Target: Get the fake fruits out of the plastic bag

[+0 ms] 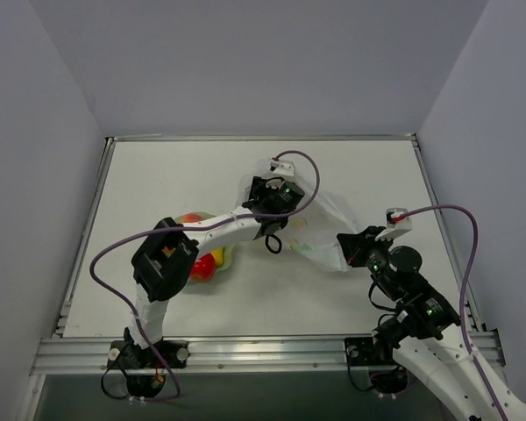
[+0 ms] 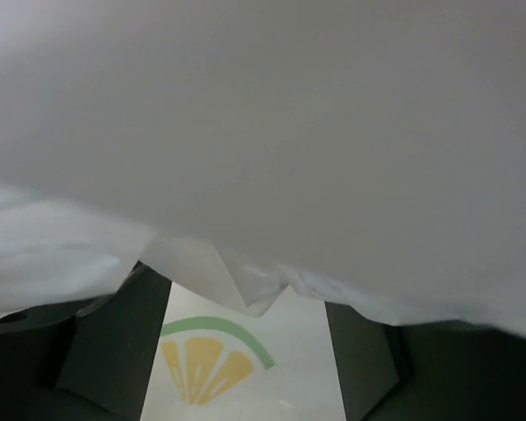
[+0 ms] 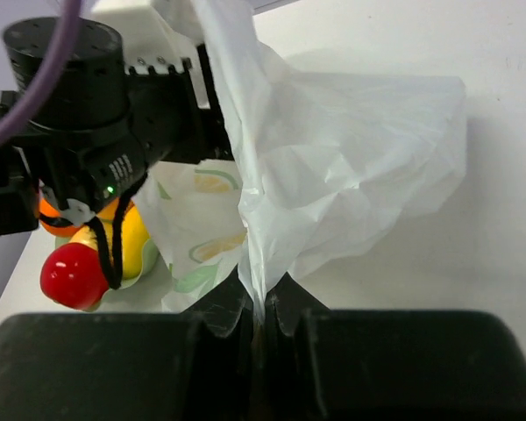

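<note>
- Right gripper (image 3: 261,305) is pinched tight on a fold of the bag (image 3: 351,167), the film drawn up taut.
- Left gripper (image 2: 245,351) stands spread wide under draped film, with no visible hold on anything.
- Fruits (image 3: 70,276), red, yellow and orange, sit just beside the bag, apparently outside it. Whether any are inside cannot be told.
- Risk: film snagging on the left gripper could tear, or sweep the fruits away, if either arm pulls.

Pale green bowl (image 1: 227,256), mostly hidden, left of centre on white table (image 1: 158,175); metal rail (image 1: 263,351) along near edge.
</note>
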Robot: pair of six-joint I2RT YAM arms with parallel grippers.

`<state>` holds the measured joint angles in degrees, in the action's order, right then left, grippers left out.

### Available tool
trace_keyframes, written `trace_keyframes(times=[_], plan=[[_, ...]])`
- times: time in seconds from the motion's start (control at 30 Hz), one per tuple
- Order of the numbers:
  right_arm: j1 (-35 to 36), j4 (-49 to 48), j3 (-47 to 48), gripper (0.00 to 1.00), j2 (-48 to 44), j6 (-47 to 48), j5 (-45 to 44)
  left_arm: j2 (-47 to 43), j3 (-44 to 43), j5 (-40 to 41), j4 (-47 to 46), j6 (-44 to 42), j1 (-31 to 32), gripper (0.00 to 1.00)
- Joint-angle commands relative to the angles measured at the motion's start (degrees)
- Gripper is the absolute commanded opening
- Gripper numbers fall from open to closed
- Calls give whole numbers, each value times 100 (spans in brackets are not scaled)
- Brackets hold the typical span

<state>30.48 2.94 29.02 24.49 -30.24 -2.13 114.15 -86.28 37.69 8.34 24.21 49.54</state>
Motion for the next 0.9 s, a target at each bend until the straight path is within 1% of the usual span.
trace_keyframes(times=[0.0,0.07,0.13,0.17,0.27,0.37,0.4,0.43,0.47,0.5,0.53,0.57,0.63,0.67,0.73,0.77,0.8,0.83,0.87], plan=[[46,-48,-36,0,29,-43,-121,-420,23,503,-368,102,-146,67],[46,-39,-62,0,30,-70,-68,-280,-73,257,-167,320,-321,74],[63,-39,-106,0,38,-79,-86,-104,-143,-207,-70,453,-444,78],[72,-39,-115,0,38,-96,-103,-34,-170,-279,-17,619,-497,79],[116,-30,-133,0,99,-96,-234,99,-74,-341,-77,778,-603,79],[204,14,-142,0,345,-131,-419,143,67,-543,-367,849,-674,78],[230,14,-177,0,450,-140,-524,134,120,-744,-516,858,-674,78],[265,5,-186,0,721,-149,-551,99,207,-894,-900,866,-639,78],[353,5,-186,0,898,-149,-578,55,408,-1034,-1087,919,-595,77],[484,22,-194,0,1343,-227,-769,-206,924,-1149,-1672,910,-429,77],[485,22,-194,0,1348,-228,-893,-209,929,-1159,-1678,910,-428,77],[511,22,-264,0,1409,-367,-1077,-426,1094,-1141,-1956,910,-410,76],[529,-21,-326,0,1252,-474,-1455,-630,1263,-1010,-1898,998,-462,76],[529,-117,-257,0,1051,-448,-1779,-831,1245,-966,-1828,972,-515,76],[520,-241,-3,0,1005,-36,-1939,-1156,1019,-931,-1618,770,-647,76],[520,-233,208,0,1083,105,-2036,-1262,904,-887,-1538,691,-673,76],[512,-241,723,0,1206,393,-2176,-1368,772,-886,-1459,508,-717,76],[512,-233,955,0,1320,518,-2186,-1534,440,-878,-1345,428,-770,76],[512,-406,1174,0,1522,623,-2178,-1605,289,-834,-1091,349,-788,76]])
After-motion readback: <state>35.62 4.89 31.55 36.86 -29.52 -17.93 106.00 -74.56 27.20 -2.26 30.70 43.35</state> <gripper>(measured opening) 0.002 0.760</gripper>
